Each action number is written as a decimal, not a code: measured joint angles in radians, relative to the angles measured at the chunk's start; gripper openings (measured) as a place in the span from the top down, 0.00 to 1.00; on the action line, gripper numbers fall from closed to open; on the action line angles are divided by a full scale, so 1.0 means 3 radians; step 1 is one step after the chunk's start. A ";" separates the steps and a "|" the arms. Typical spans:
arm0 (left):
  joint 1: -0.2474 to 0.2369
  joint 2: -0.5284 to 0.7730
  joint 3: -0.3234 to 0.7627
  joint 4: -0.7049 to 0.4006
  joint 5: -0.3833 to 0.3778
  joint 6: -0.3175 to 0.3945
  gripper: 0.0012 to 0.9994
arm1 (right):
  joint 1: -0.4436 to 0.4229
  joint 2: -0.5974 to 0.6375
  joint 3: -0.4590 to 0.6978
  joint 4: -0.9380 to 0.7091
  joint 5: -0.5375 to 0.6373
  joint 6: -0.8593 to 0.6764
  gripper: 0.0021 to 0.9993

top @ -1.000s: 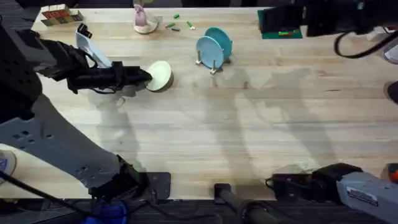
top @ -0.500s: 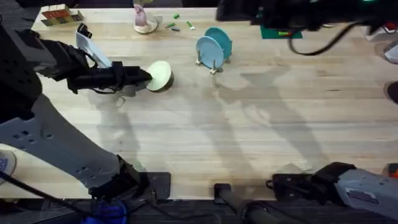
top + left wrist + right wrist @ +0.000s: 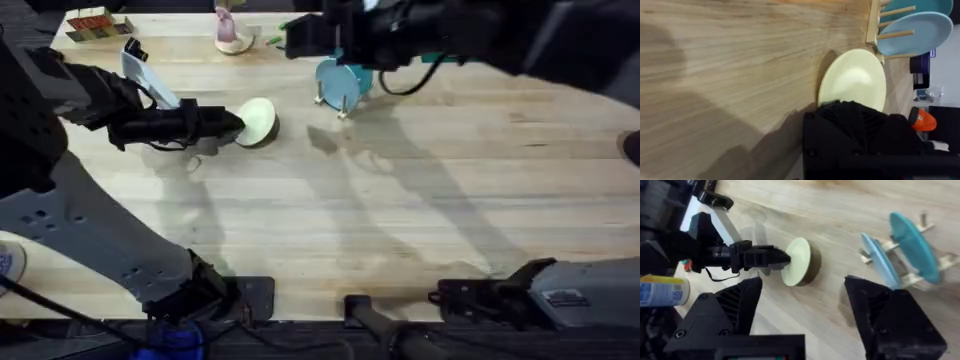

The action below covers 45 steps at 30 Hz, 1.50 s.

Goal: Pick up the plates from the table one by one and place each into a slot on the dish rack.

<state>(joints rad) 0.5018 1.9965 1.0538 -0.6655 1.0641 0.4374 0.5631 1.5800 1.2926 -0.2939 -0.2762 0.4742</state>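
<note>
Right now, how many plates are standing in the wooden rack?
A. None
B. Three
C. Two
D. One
C. Two blue plates stand on edge between the pegs of the rack, while the cream plate is apart from the rack, at the left gripper.

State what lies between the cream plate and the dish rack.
Bare table: in the overhead view, nothing sits between the cream plate and the dish rack.
</note>
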 joint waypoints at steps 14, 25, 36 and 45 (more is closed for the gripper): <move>0.0000 0.0000 0.0000 0.0000 0.0001 0.0000 0.96 | 0.0215 0.0703 0.0000 0.0637 -0.0182 0.0414 0.00; 0.0000 0.0000 0.0000 0.0000 0.0000 0.0000 0.96 | 0.0378 0.0984 0.0000 0.0912 -0.0179 0.0642 0.01; 0.0000 0.0000 0.0000 0.0000 0.0000 0.0000 0.96 | 0.0456 0.1128 0.0000 0.1057 -0.0041 0.0762 0.01; 0.0000 0.0000 0.0000 0.0000 0.0000 0.0001 0.96 | 0.0559 0.1253 0.0000 0.1074 0.0064 0.0835 0.01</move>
<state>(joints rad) 0.5018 1.9965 1.0538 -0.6655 1.0641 0.4376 0.7308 1.9560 1.2926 0.0281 -0.2570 0.7248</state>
